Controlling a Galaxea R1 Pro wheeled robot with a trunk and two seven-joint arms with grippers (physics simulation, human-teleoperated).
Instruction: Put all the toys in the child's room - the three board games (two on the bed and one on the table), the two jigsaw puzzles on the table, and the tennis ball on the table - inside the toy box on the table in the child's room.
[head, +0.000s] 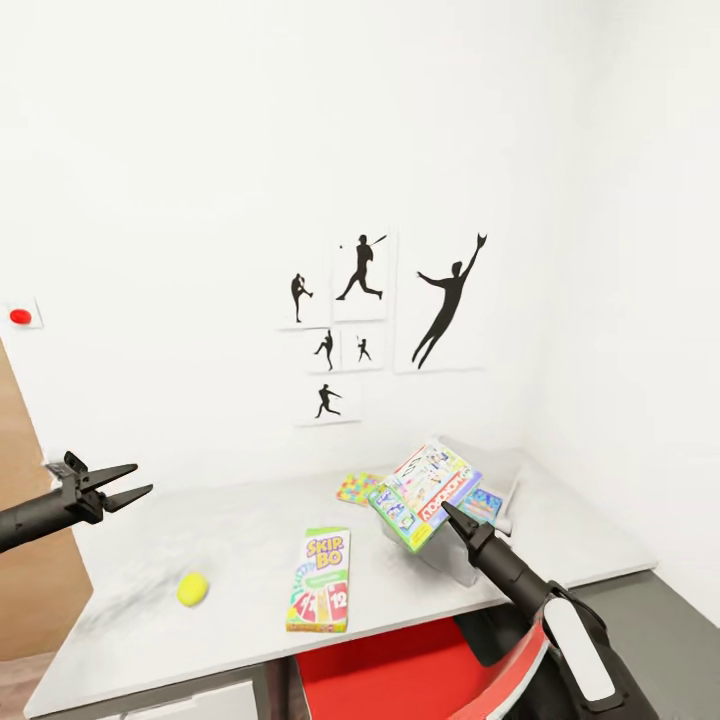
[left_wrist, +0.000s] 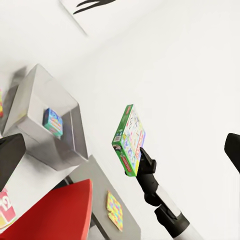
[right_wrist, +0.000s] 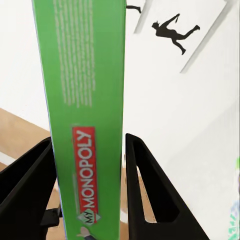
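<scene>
Monopoly game held over the toy box, ready to go in.

Left pincer (head: 128, 482) hangs spread and empty above the surface's (head: 250, 520) left end; the tennis ball (head: 193, 589) and the SKIP BO game (head: 320, 580) lie apart below, a jigsaw puzzle (head: 358, 487) further back. Right pincer (head: 440, 512) is clamped on the Monopoly game (head: 425, 492), tilted above the toy box (left_wrist: 47, 87), which seems to hold one item already. Next, I judge: lower it clear of the rim, then release; the wall stands near behind.
</scene>
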